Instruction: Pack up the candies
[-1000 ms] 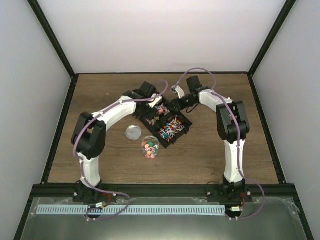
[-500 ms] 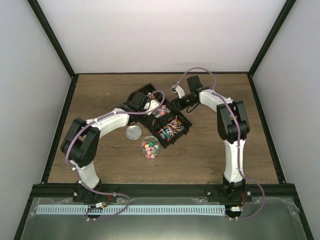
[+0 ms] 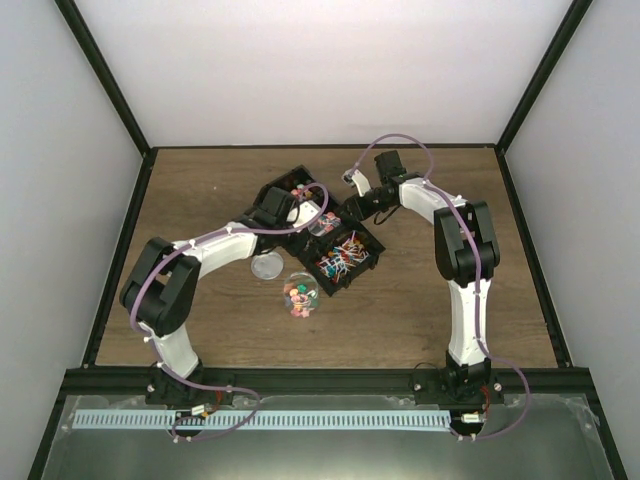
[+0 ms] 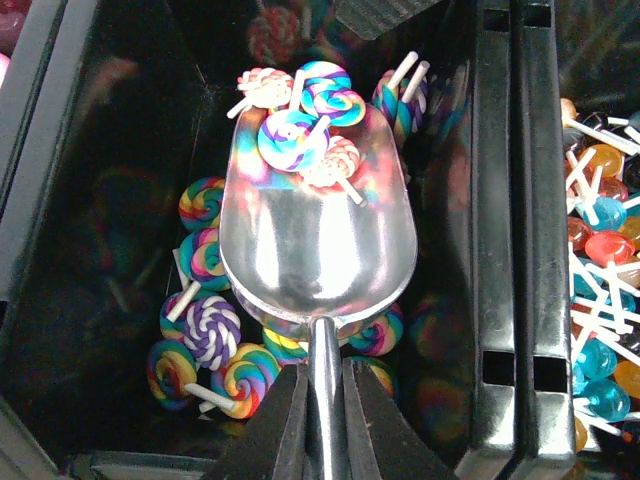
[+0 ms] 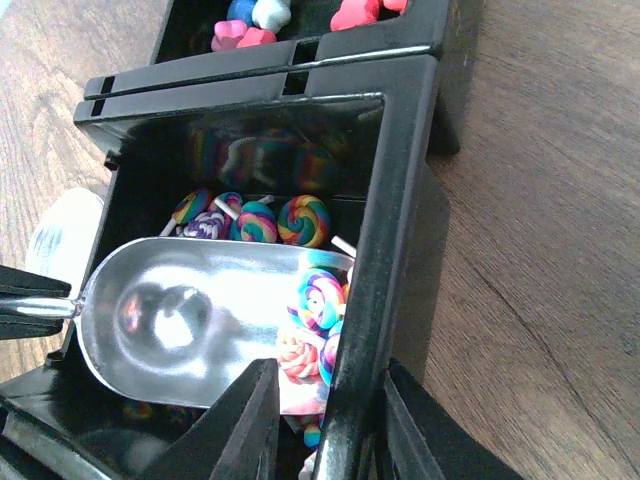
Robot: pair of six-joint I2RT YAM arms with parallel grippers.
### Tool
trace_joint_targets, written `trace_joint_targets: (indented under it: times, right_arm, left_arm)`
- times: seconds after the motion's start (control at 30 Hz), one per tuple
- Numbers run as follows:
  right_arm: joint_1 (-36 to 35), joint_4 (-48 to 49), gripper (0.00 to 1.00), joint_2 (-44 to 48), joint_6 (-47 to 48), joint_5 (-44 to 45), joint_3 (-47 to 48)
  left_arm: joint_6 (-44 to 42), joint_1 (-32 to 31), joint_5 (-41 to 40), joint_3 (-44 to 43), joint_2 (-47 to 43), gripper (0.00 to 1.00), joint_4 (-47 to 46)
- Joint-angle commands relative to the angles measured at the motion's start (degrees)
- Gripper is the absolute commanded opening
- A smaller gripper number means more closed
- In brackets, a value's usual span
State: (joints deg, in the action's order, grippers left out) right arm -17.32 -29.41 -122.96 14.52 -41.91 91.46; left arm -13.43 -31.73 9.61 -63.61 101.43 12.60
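Candies [image 4: 300,135] sat heaped at the twelve o'clock end of the scoop [image 4: 320,240]: a handful of swirl lollipops on white sticks. More of the same lay around and under the bowl, in one compartment of the black tray [image 4: 520,200]. My left gripper [image 4: 325,372] was clenched on the scoop's thin metal handle, its fingers [image 4: 280,420] pressed against it from both sides at six o'clock in my left wrist view. At three o'clock, past a double black wall, ball lollipops [image 4: 600,250] in orange, red and blue filled the neighbouring compartment.

My right gripper [image 5: 330,375] straddled the tray's outer wall. One finger was inside the swirl compartment beside the scoop's mouth, and the other was outside, over the wooden table [image 5: 540,250]. Whether those fingers pinched the wall or only flanked it, I could not tell. Beyond the partition at twelve o'clock in that view, small pink and blue pieces [image 5: 250,20] lay in another compartment.

From overhead, the clear jar [image 3: 300,290] stood on the table at six o'clock from the tray, just beside it, with bright pieces showing inside. A round silvery lid [image 3: 267,265] lay flat at about ten o'clock from the jar, close beside my left forearm.
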Motion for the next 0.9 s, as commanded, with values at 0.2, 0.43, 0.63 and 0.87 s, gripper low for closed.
trace_joint_targets:
  times: [0.2,0.43,0.63,0.87]
  right_arm:
    - [-1.1,-3.9,0.27,-1.4,3.6,0.1,1.0]
    - [-0.3,-5.3,0.3,-2.7,4.0,1.5,3.9]
    - [0.2,-6.4,0.47,-2.7,5.3,1.4,5.8]
    - [0.3,-8.7,0.65,-3.0,7.1,2.9,7.7]
  left_arm:
    - [0.3,0.8,4.7,1.4,-1.5,0.04,-8.0]
    - [0.4,3.6,6.2,8.8,-8.1,0.04,-9.1]
    - [0.4,5.2,7.3,12.1,-10.1,0.04,-12.3]
    - [-0.6,6.2,8.9,14.2,-15.3,0.04,-15.0]
